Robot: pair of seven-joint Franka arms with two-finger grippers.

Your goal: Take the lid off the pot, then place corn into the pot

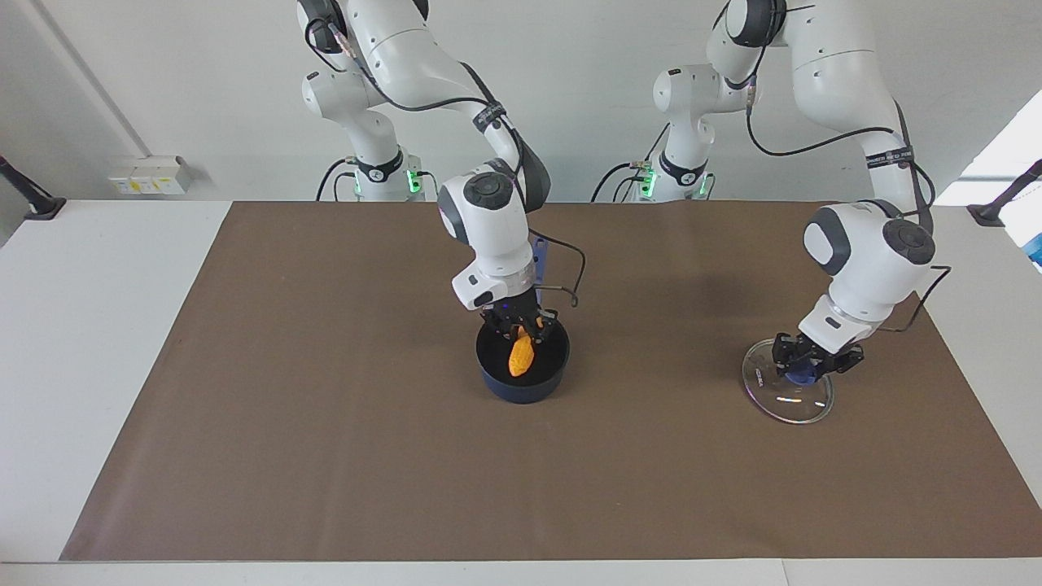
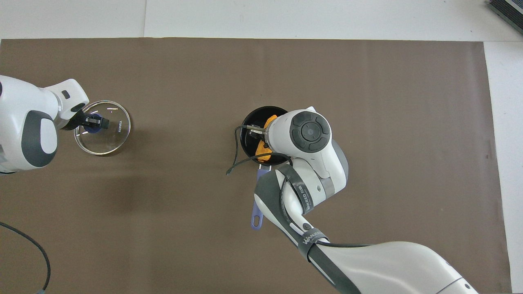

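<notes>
The corn [image 1: 521, 355] hangs clamped in the right tool [image 1: 519, 327], inside the pot [image 1: 522, 376].

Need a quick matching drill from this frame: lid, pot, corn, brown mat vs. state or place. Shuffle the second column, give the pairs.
Things:
1. lid
2. pot
3. corn
4. brown mat

States:
A. covers the table
B. uncovered, mid-mat
C. held by its blue knob in the left gripper, toward the left arm's end
D. held in the right gripper, hanging into the pot

Pairs: 1-C, 2-B, 3-D, 4-A
</notes>
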